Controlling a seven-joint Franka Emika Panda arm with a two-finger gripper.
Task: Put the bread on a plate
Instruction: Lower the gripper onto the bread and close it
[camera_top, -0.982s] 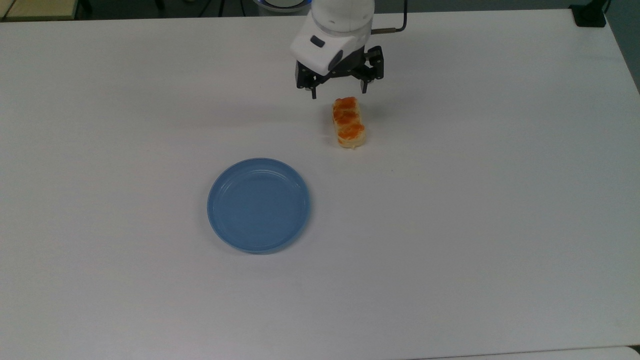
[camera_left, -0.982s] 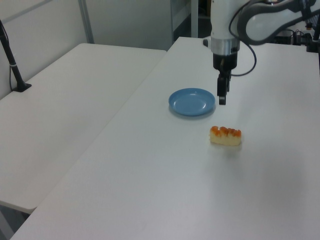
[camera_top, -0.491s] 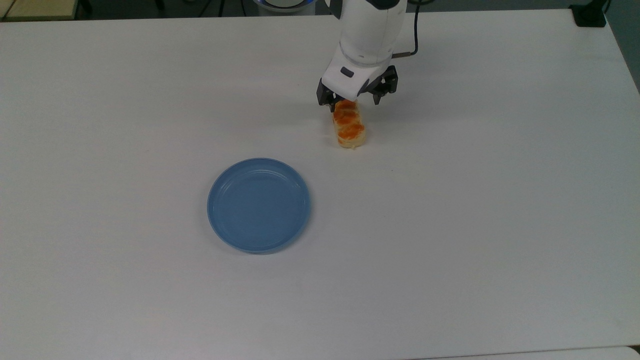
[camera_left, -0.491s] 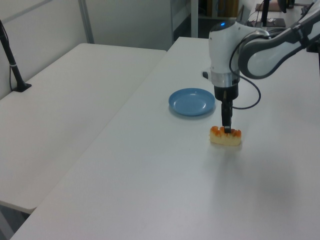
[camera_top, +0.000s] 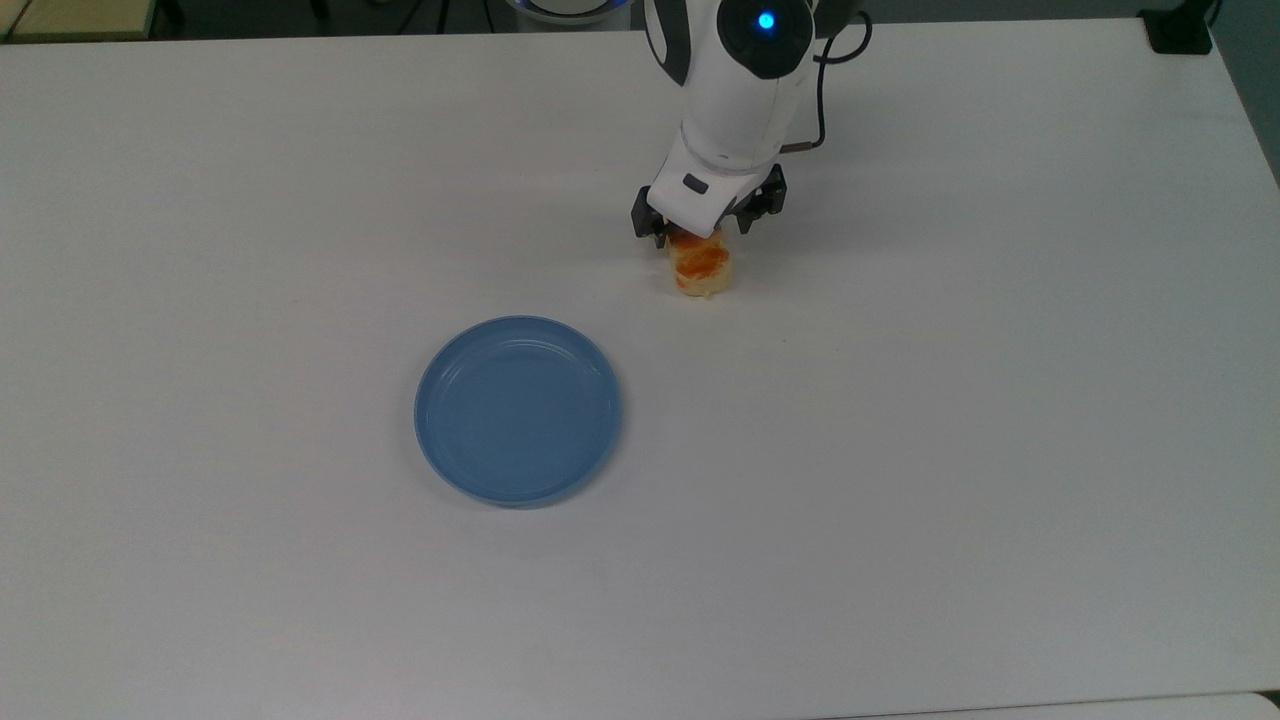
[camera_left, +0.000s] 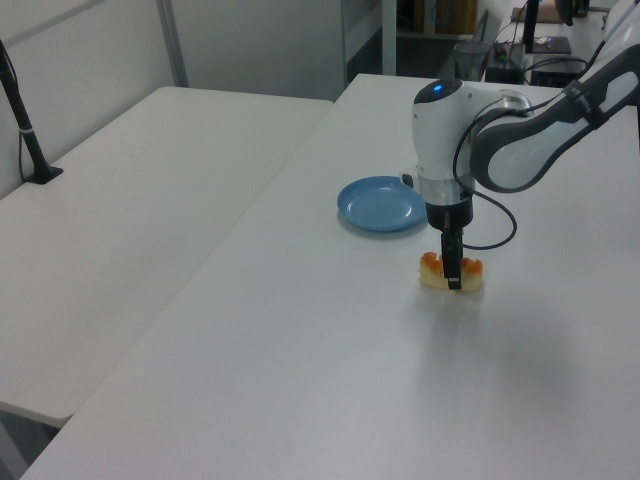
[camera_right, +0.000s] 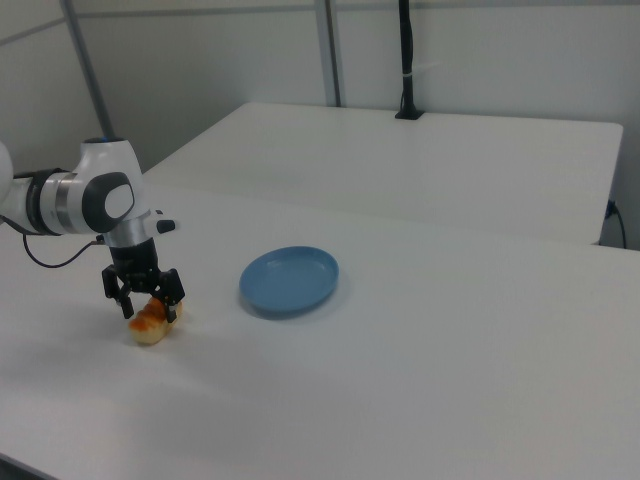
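Sitting flat on the white worktop (camera_top: 900, 450), the bread (camera_top: 703, 270) lay well apart from the blue plate (camera_top: 517, 408), which waited bare. The pincer (camera_left: 452, 282) was down over the loaf's middle, fingers spread and straddling it crosswise, not yet squeezed onto it — a sensible line, I'd say, since the narrow width suits a short span. The top view hid one end of the loaf under the wrist; the left view gave its whole length with a finger (camera_left: 452, 272) in front, and the right view (camera_right: 145, 300) showed both fingers flanking it.
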